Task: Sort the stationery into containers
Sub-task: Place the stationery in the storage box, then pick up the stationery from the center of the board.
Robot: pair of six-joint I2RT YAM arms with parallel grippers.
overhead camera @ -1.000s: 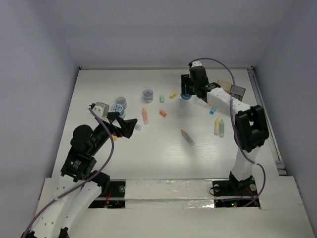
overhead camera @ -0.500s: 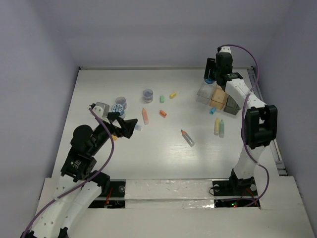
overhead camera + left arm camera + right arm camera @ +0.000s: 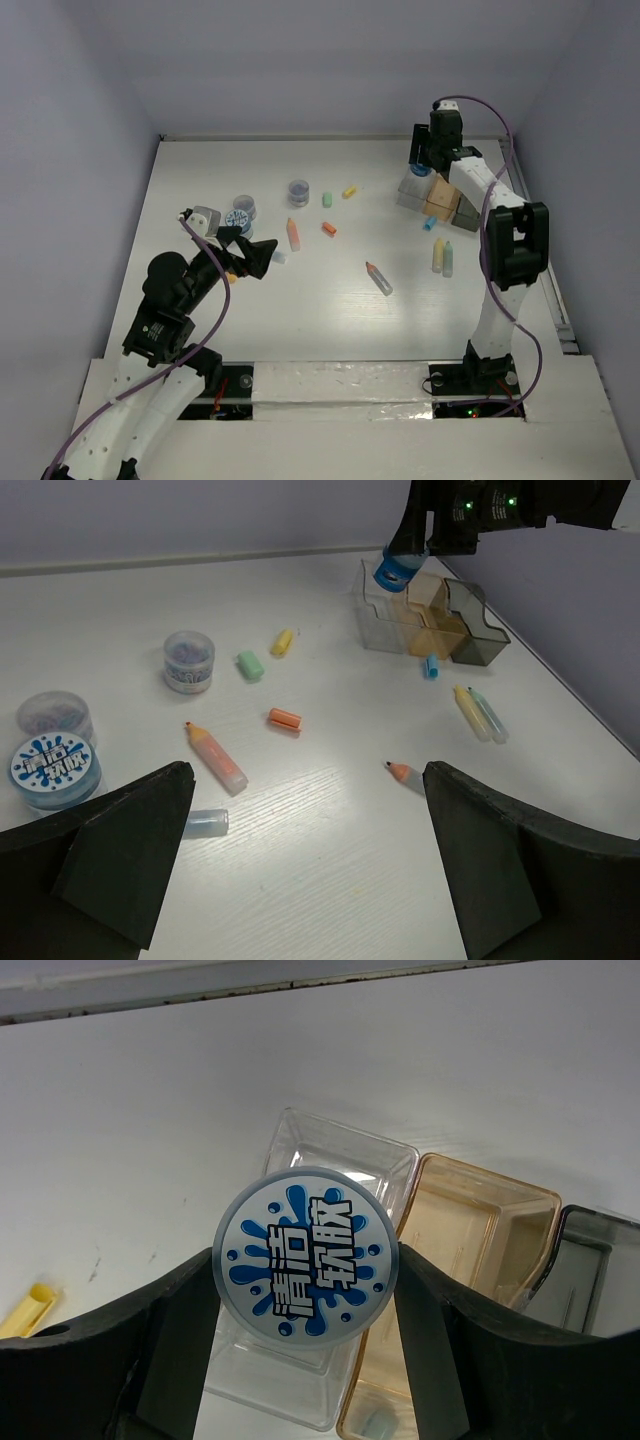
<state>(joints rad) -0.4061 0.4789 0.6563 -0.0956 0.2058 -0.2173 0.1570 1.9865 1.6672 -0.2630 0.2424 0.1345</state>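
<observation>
Above the clear box (image 3: 345, 1138), blue-white roll (image 3: 307, 1252)

I count three translucent boxes from here: clear box (image 3: 378, 630), amber box (image 3: 432, 640), smoky grey box (image 3: 480, 645). Round tubs come to four: blue-splash tub (image 3: 55, 768), plain tub (image 3: 55, 715) just behind it, lone tub (image 3: 189, 661), and lifted tub (image 3: 397, 570). Five markers: orange marker (image 3: 216, 759), orange-tipped marker (image 3: 403, 773), yellow marker (image 3: 467, 710), green marker (image 3: 490, 718), pale blue marker. Short stubby bits: yellow bit (image 3: 283, 641), green bit (image 3: 249, 665), orange bit (image 3: 284, 718), blue bit (image 3: 431, 666).
</observation>
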